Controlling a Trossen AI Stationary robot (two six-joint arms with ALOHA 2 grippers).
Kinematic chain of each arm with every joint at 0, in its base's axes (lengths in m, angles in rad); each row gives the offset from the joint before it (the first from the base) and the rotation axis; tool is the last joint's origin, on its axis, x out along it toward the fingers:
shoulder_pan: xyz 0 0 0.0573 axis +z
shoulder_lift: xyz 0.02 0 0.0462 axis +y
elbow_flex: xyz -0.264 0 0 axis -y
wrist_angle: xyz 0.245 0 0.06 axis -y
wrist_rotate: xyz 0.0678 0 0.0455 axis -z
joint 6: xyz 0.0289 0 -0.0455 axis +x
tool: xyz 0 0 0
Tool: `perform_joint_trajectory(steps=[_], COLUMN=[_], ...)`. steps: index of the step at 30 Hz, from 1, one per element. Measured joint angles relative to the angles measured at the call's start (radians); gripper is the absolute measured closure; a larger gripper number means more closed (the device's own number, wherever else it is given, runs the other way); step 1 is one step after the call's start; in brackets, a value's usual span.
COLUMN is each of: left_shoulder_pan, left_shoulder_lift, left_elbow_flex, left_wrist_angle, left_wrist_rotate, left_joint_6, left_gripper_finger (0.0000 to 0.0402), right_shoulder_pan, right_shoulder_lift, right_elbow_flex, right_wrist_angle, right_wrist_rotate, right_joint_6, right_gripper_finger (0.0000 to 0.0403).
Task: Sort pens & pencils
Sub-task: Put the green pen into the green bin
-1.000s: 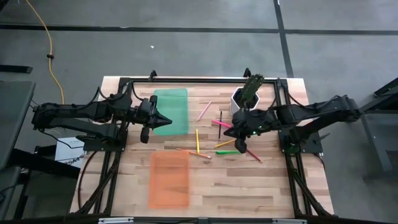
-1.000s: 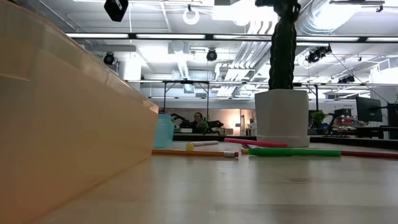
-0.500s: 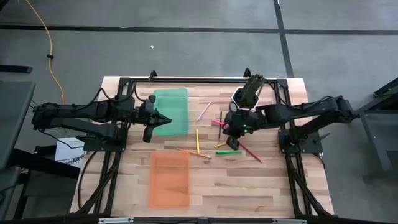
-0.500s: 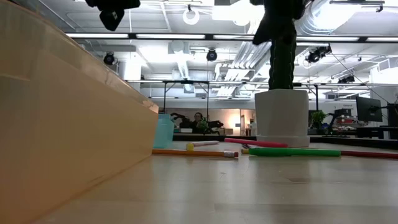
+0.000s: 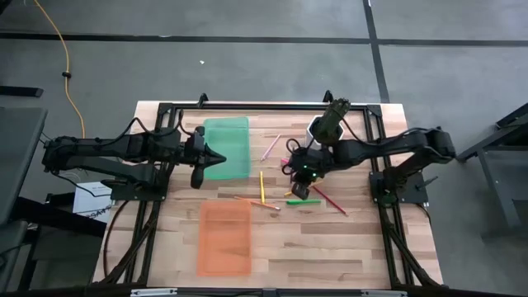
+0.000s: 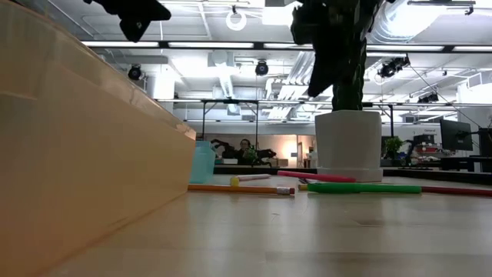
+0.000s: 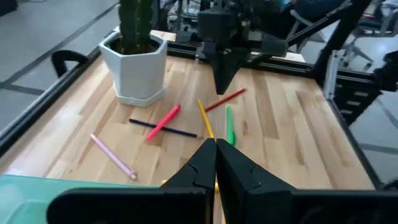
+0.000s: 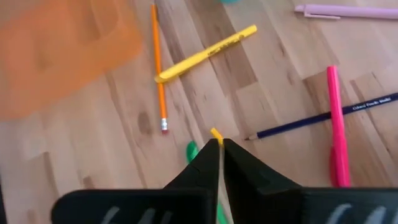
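While left gripper (image 5: 221, 157) waits clenched by green tray (image 5: 226, 147), right gripper (image 5: 299, 191) hovers nearly clenched above green pen (image 5: 302, 201).

Your pens (image 5: 302, 201) and pencils (image 5: 261, 186) lie scattered mid-surface (image 5: 330, 239), between two trays (image 5: 226, 147) and the potted cactus (image 5: 327, 125)

Right gripper (image 5: 298, 189) hung over the pen scatter beside the cactus pot (image 5: 320, 130), fingers nearly together, arm stretched inward. Left gripper (image 5: 221, 157) sat shut, well apart from the pot, arm extended level.
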Motion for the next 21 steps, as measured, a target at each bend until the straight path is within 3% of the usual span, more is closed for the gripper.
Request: perform_joint_trajectory(steps=[7, 21], left_shoulder_pan=[0.000, 0.000], left_shoulder_lift=[0.000, 0.005], left_elbow_flex=[0.000, 0.000], left_wrist_angle=[0.000, -0.014], left_wrist_rotate=[-0.026, -0.033], left_joint_6=[0.000, -0.011], left_gripper_finger=[0.0401, 0.0401], right_shoulder_pan=[-0.040, -0.062], right_shoulder_lift=[0.008, 0.015], right_elbow_flex=[0.000, -0.010], right_wrist_angle=[-0.001, -0.097], right_wrist_rotate=[0.038, 0.095], right_joint_6=[-0.036, -0.114], right_gripper_finger=[0.0356, 0.0355])
